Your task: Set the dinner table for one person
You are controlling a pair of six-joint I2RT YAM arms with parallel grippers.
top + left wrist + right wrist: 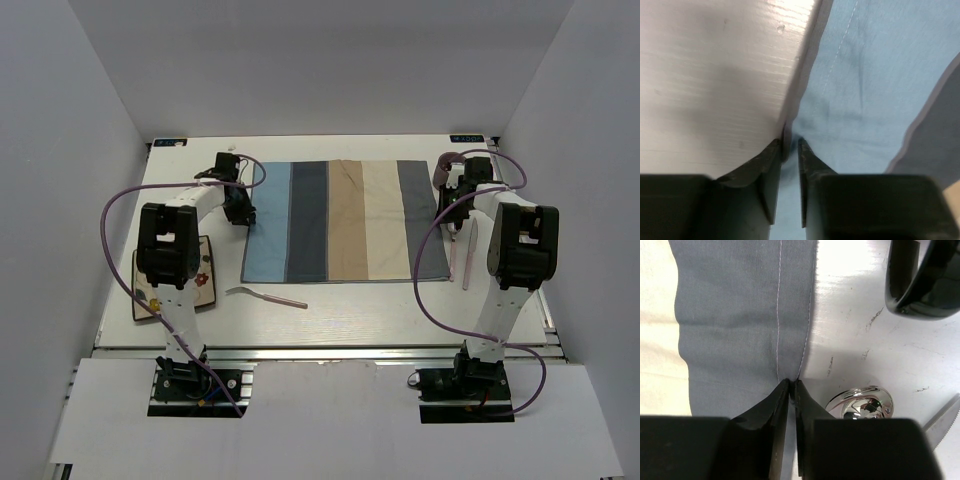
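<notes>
The dinner table filled the floor of the white booth, a broad, flat, off-white rectangle with a metal rail along its near edge, just ahead of the two arm bases. A striped placemat of blue, grey and beige lay flat on its middle. From above, a pink-handled fork lay near the mat's front left corner, and a flowered square piece sat partly under the left arm.

Up close the tabletop looked different. The left wrist view showed a faint wood grain and the mat's light-blue hem. The right wrist view showed dark scuffs on the tabletop, the shiny round bowl of a spoon, a serrated blade tip and a glossy black curve.

The left gripper stood at the mat's left edge, its fingers parted by a clear gap with the hem between the tips. The right gripper met the grey edge with only a slit between its fingers; I could not tell whether it pinched the cloth.
</notes>
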